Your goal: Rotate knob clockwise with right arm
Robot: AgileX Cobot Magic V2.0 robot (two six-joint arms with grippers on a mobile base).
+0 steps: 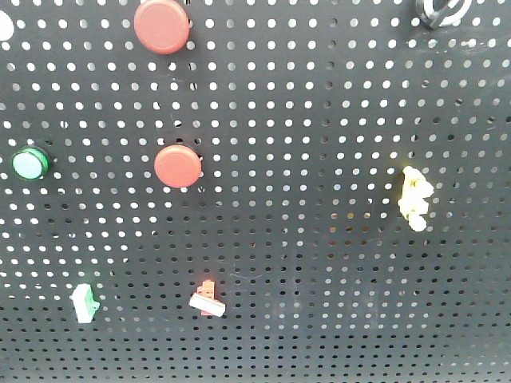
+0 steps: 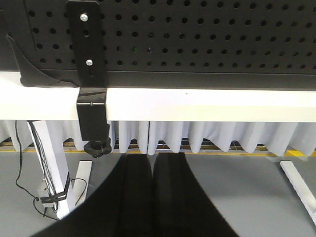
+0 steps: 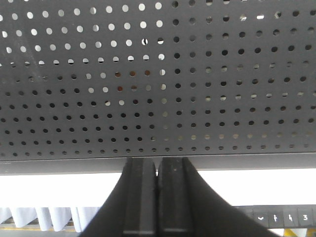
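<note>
The knob (image 1: 441, 11) shows only in part at the top right edge of the front view: black with a silver-white ring and a bar across it. It sits on the black perforated board (image 1: 319, 263). No arm shows in the front view. My right gripper (image 3: 157, 165) is shut and empty, its fingers pressed together just below the board's lower edge (image 3: 158, 160). My left gripper (image 2: 151, 158) is shut and empty, low down, pointing at the white table edge (image 2: 207, 106) under the board. The knob is out of both wrist views.
On the board: two red round buttons (image 1: 162, 25) (image 1: 177, 166), a green-rimmed button (image 1: 30, 163), a yellow-white switch (image 1: 415, 198), a green-white clip (image 1: 84, 303), a red-white clip (image 1: 207, 299). A black bracket (image 2: 90, 74) clamps the board to the table.
</note>
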